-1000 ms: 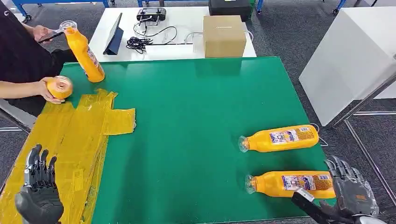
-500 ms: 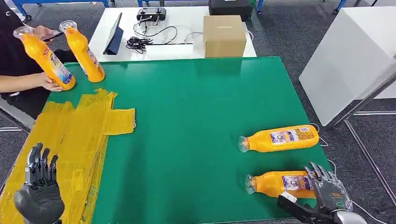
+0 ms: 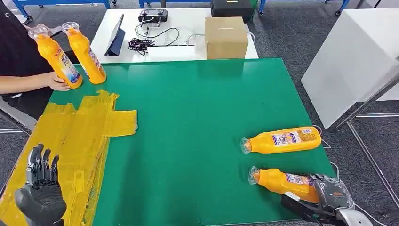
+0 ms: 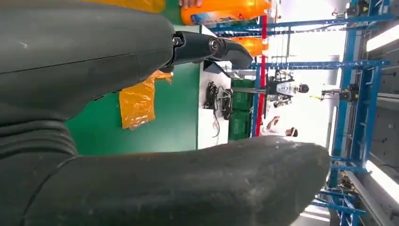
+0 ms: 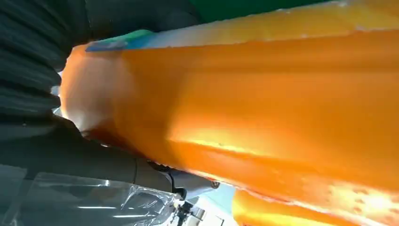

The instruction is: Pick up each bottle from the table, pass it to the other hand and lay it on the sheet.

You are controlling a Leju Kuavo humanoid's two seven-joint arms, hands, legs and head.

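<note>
A green tabletop (image 3: 188, 117) is filling most of the head view, with grey carpet showing around it and a white table lying beyond its far edge.

At the lower right of the frame the right hand (image 3: 331, 197) is wrapping around the base end of the nearest bottle (image 3: 282, 181), which is lying on its side close to the tabletop's near edge with its cap end pointing left; the right wrist view is showing the orange body pressed close against the palm. At the lower left the left hand (image 3: 41, 188) is hovering over the yellow sheet (image 3: 80, 136) with its fingers spread and nothing in them.

The pick-up step seems to be in hand: the grasp looks made or nearly made, and the bottle is not yet clearly lifted. The next move calls for raising it off the green surface and carrying it left toward the waiting hand. The near edge and the right edge are both close to this bottle, so a slip could roll it off.

A second bottle (image 3: 281, 140) is lying just behind it, apart, so a straight lift should be clearing it. The middle of the tabletop is offering open room for the handover.

At the upper left a person's hand (image 3: 56, 82) is steadying one of two upright bottles (image 3: 82, 52).
</note>
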